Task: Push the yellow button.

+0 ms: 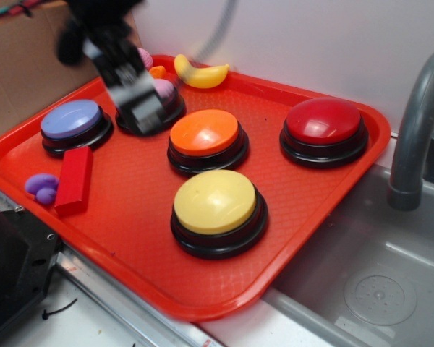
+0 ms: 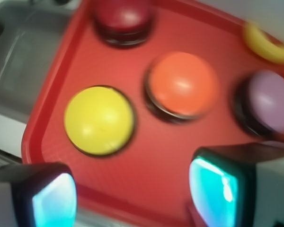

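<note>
The yellow button (image 1: 215, 202), a pale-yellow dome on a black base, sits at the front middle of the red tray (image 1: 130, 231). In the wrist view the yellow button (image 2: 99, 120) lies up and left of the fingers, with bare tray between them. My gripper (image 1: 145, 116) hangs blurred over the tray's back left, in front of the pink button (image 1: 166, 90) and well away from the yellow one. In the wrist view the gripper (image 2: 132, 198) is open, its two teal pads (image 2: 213, 191) wide apart with nothing between them.
An orange button (image 1: 204, 134) stands just behind the yellow one, a red button (image 1: 323, 121) at the back right, a lavender button (image 1: 72, 119) at the left. A red block (image 1: 74, 181), a purple toy (image 1: 42, 188) and a banana (image 1: 201, 74) lie on the tray. A sink (image 1: 376, 289) and faucet (image 1: 416, 130) are on the right.
</note>
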